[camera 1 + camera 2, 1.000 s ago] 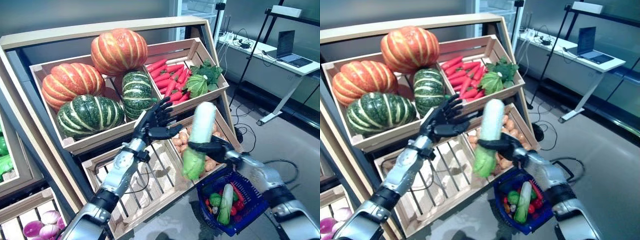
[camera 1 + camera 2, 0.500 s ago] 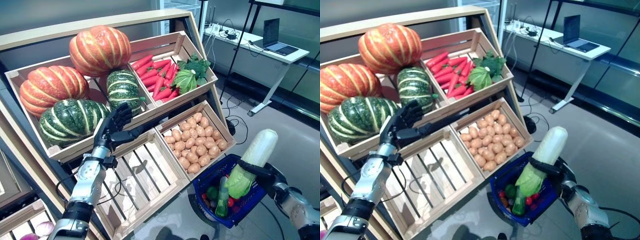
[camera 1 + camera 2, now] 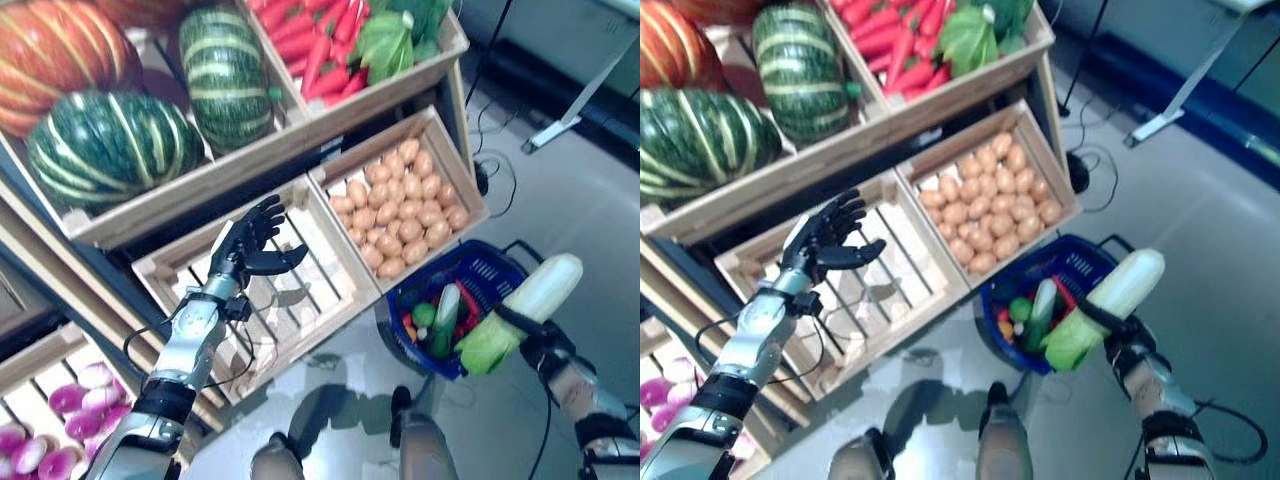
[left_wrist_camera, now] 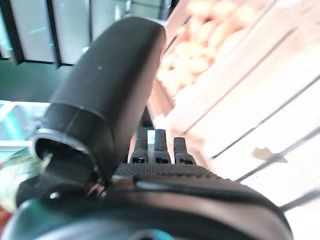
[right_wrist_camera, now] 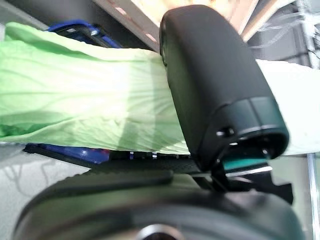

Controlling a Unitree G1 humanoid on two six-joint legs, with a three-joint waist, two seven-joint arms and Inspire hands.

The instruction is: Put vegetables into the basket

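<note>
- Starting with the biggest, we see one wooden produce stand (image 3: 300, 140) of tiered crates; its upper tier and lower tier run on out of view
- we count four pumpkins in view on the upper tier: two orange pumpkins (image 3: 50, 50) cut by the edge, one dark green pumpkin (image 3: 105, 150) below them, one striped green pumpkin (image 3: 225, 70) beside them
- one slatted crate (image 3: 300, 270) in the lower tier sits beside one potato crate (image 3: 405, 205); the potatoes in it are too many for us to count surely
- one blue basket (image 3: 480, 275) stands on the floor below the potato crate; inside it we can make out one cucumber (image 3: 443, 320) and a few small red and green vegetables that we cannot count
- one long napa cabbage (image 3: 525, 312) is the task's vegetable; our right hand (image 3: 1118, 325) is clamped round its middle, holding it tilted over the basket's outer rim, leafy green end lowest, white end up and away; it is not in the basket
- one pile of red carrots (image 3: 315, 45) and one bunch of leafy greens (image 3: 385, 40) share the top right crate; the carrots overlap too much to count
- our left hand (image 3: 245, 245) hangs over the slatted crate with fingers spread apart, holding nothing
- several purple onions (image 3: 70, 400) lie in a low crate at the left edge
</note>
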